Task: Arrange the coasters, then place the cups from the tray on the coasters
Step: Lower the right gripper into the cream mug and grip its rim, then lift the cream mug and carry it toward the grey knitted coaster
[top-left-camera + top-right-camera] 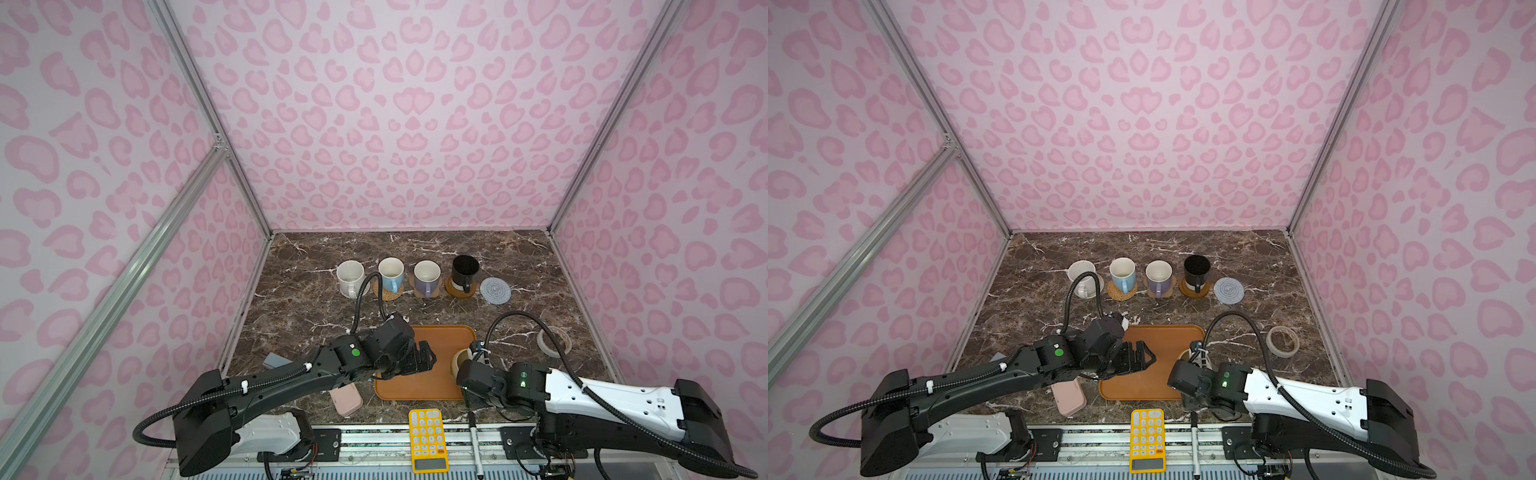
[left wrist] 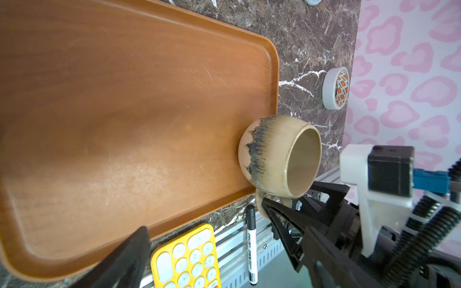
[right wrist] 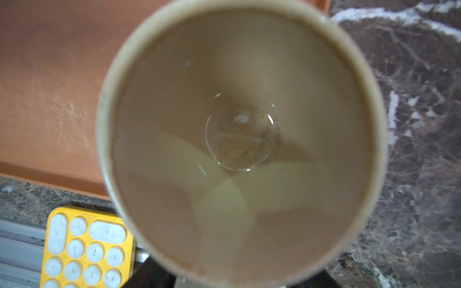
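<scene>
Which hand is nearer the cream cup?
Right. The right hand is at the handle of the cup; the left hand hovers over the tray, apart from the cup.

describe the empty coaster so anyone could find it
On the marble table, find the row of cups toward the back. Just right of the black mug lies a round grey-blue coaster, the only mat with no cup on it.
</scene>
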